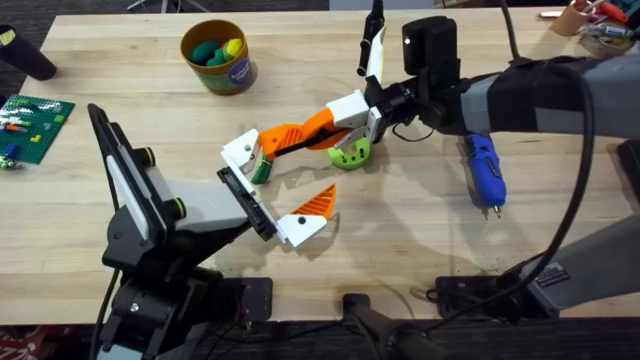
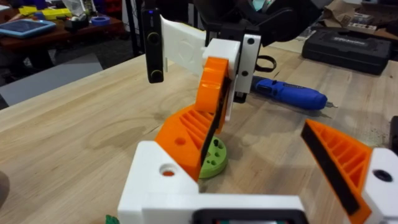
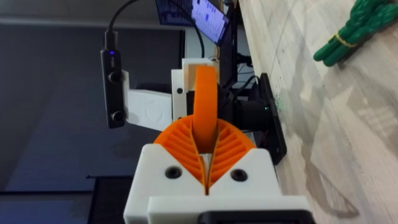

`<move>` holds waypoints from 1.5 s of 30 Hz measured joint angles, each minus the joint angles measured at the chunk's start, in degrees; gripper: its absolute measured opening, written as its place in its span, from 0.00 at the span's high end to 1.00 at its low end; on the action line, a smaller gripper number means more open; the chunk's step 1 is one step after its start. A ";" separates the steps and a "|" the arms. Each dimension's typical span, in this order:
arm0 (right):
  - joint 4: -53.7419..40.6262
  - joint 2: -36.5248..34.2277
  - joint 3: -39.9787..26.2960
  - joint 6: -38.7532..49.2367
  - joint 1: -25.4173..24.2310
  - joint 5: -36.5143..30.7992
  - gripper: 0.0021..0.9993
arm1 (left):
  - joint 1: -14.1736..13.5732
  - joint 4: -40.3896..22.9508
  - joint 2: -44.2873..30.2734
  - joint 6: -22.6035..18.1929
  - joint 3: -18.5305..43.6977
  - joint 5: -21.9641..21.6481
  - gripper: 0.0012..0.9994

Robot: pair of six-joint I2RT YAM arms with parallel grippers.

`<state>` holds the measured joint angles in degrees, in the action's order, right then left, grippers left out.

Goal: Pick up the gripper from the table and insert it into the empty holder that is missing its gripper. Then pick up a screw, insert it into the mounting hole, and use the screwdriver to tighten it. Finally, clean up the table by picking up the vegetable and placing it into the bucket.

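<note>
The loose gripper (image 1: 290, 138), an orange ribbed wedge, is held by my right gripper (image 1: 335, 124), which is shut on its thin end. Its wide end sits on the white holder (image 1: 241, 151) on the left arm's end plate. In the left wrist view the gripper (image 2: 186, 134) meets the holder (image 2: 155, 186), and orange shows in the holder's hole. My left gripper (image 1: 285, 180) stands open, its twin block carrying an orange triangle (image 1: 320, 199). The blue screwdriver (image 1: 485, 172) lies at the right. A dark green vegetable (image 1: 262, 171) lies under the holder. The tan bucket (image 1: 218, 57) stands at the back left.
A lime-green disc with holes (image 1: 350, 154) sits just beneath the right gripper. The bucket holds green and yellow items. A green building-brick plate (image 1: 30, 122) lies at the far left, and a black toolcase (image 2: 351, 46) shows behind the screwdriver.
</note>
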<state>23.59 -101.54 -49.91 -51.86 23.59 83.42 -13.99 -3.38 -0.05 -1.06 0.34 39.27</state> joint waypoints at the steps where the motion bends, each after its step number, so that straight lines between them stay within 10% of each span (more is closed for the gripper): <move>1: -0.20 -0.01 0.00 -0.01 -0.05 -0.13 0.99 | 0.09 0.09 0.00 0.02 0.00 -0.19 0.01; 16: -4.60 0.06 0.00 -0.04 -3.74 0.00 0.99 | 0.10 0.15 0.00 0.00 0.00 -0.27 0.01; 28: -30.55 8.14 0.15 17.17 -3.53 0.09 0.99 | 0.10 0.15 0.00 0.00 0.00 -0.27 0.01; 45: -20.81 5.60 0.20 21.12 1.05 0.03 0.99 | 0.10 0.15 0.00 0.00 0.00 -0.27 0.01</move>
<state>2.78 -95.94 -49.71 -30.74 24.64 83.45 -13.89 -3.22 -0.05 -1.06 0.34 39.00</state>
